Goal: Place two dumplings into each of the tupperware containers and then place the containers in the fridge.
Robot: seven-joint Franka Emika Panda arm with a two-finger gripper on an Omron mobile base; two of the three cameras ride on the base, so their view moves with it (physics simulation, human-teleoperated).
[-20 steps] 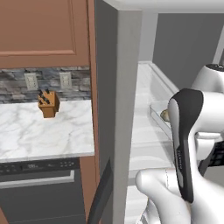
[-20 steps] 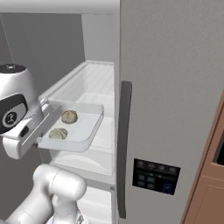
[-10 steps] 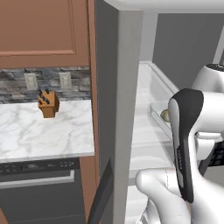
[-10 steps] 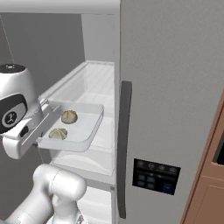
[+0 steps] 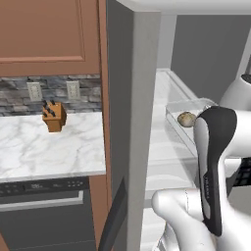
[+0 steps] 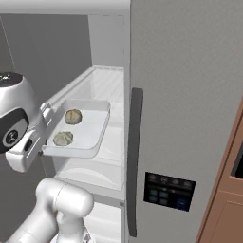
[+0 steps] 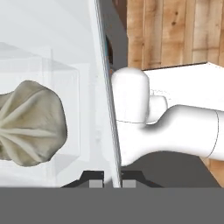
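Observation:
My gripper (image 6: 46, 138) is shut on the near rim of a pale tupperware container (image 6: 90, 137), holding it level in front of the open fridge (image 6: 190, 95) just above a white shelf (image 6: 102, 83). Two dumplings lie inside it, one (image 6: 73, 116) farther in and one (image 6: 62, 138) nearer the hand. In the left base view the container (image 5: 177, 118) and one dumpling (image 5: 186, 118) peek out from behind my arm. In the hand view the gripper (image 7: 111, 181) pinches the container's wall (image 7: 107, 105), seen edge-on, with a dumpling (image 7: 28, 122) close on the left.
The fridge's open left door (image 5: 132, 147) stands edge-on between the arm and a marble counter (image 5: 49, 147) with a knife block (image 5: 54, 116). A dark appliance (image 5: 44, 201) sits under the counter. The closed right door carries a long handle (image 6: 134, 156) and a black dispenser panel (image 6: 168, 191).
The held container with its dumplings has risen slightly; everything else stands as before.

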